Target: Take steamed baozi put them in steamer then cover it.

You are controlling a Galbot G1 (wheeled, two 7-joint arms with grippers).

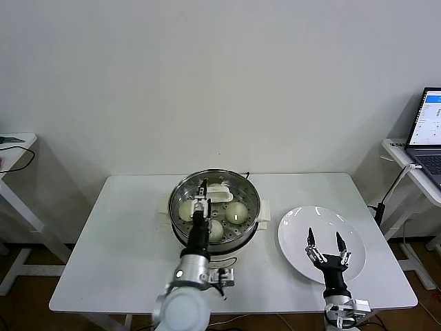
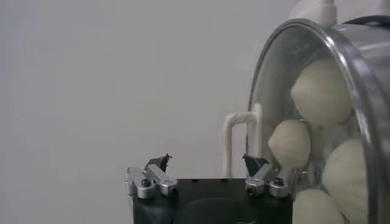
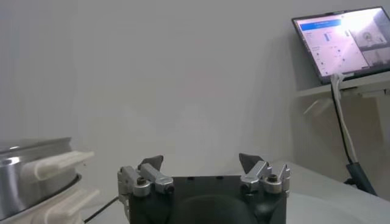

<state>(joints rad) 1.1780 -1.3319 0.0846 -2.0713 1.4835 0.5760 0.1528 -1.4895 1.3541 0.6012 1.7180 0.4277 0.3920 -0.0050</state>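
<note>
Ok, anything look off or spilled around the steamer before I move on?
Nothing stands out. The glass lid sits on the steamer, baozi inside. The left gripper is open by the lid handle; the right gripper is open above the plate.

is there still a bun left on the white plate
No, the white plate is bare in the head view; the only buns in sight lie inside the steamer, with the right gripper hovering open over the plate.

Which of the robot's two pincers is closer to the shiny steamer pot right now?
The left. The left pincer hangs open over the steamer, above the lid and baozi inside. The right pincer is open over the white plate, off to the steamer's right.
</note>
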